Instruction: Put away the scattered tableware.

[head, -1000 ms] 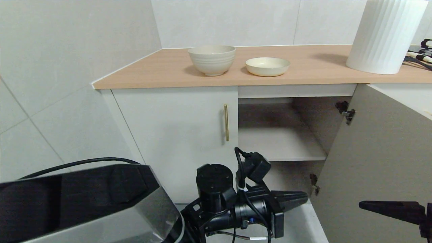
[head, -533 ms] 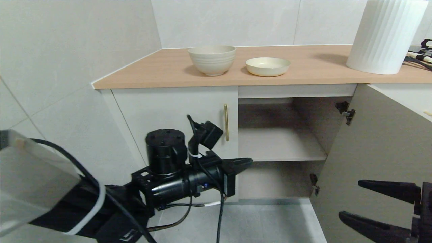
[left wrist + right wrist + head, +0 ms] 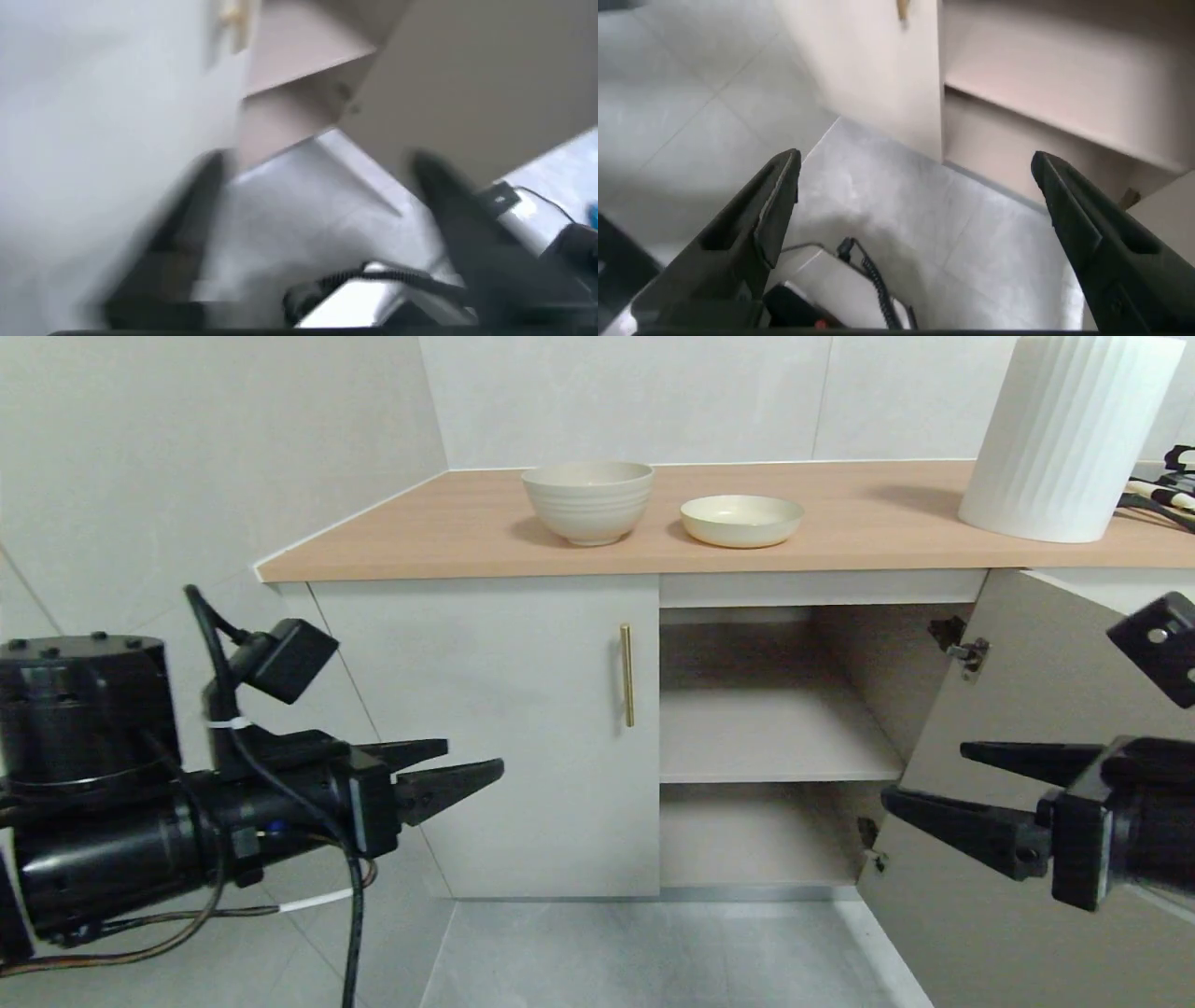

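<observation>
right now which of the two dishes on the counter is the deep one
The bowl, the left of the pair: tall ribbed sides. The plate beside it, toward the white cylinder, is shallow and low.

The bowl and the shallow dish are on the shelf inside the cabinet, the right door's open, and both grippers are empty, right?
Not quite. The head view shows the bowl and the shallow dish on the countertop, not on the cabinet shelf. The right door is open, and the left gripper and right gripper are empty.
</observation>
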Controlling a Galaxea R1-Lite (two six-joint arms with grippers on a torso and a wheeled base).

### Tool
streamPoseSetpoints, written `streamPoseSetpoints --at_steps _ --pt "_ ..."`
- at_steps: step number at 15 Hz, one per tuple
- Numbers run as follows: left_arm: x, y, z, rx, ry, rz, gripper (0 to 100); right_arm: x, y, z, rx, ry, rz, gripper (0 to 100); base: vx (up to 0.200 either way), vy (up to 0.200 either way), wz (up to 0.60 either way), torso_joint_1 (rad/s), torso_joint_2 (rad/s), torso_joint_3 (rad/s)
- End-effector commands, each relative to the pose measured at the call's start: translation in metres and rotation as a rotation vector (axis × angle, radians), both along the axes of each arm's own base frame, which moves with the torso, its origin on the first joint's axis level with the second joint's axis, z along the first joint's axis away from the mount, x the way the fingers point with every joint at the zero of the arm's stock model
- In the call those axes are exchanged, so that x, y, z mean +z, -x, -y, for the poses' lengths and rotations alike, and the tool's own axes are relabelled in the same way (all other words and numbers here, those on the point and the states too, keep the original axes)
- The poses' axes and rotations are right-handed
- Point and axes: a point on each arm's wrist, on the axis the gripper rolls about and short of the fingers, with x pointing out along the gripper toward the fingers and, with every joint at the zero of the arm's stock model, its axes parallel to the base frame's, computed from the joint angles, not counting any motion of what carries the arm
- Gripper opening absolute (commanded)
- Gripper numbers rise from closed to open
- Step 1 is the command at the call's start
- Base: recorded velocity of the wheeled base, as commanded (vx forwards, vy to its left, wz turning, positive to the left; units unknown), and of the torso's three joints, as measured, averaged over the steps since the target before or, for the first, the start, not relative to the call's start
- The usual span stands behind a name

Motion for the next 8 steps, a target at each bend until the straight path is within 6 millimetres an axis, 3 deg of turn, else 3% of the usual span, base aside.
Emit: streamPoseSetpoints --at_steps 1,4,8 --pt "0.023 0.025 -0.019 0.057 0.025 0.082 100 0.001 -0.018 -0.011 -0.008 0.022 -0.03 100 0.0 0.0 0.0 0.0 0.0 0.0" --pt "0.036 0.03 -0.025 0.158 0.016 0.118 100 0.0 -0.042 -0.011 -0.098 0.027 -0.076 100 0.0 0.0 0.0 0.0 0.0 0.0" --pt "0.044 0.028 -0.024 0.155 0.026 0.144 100 0.0 -0.037 -0.006 -0.104 0.045 -0.091 100 0.0 0.0 0.0 0.0 0.0 0.0"
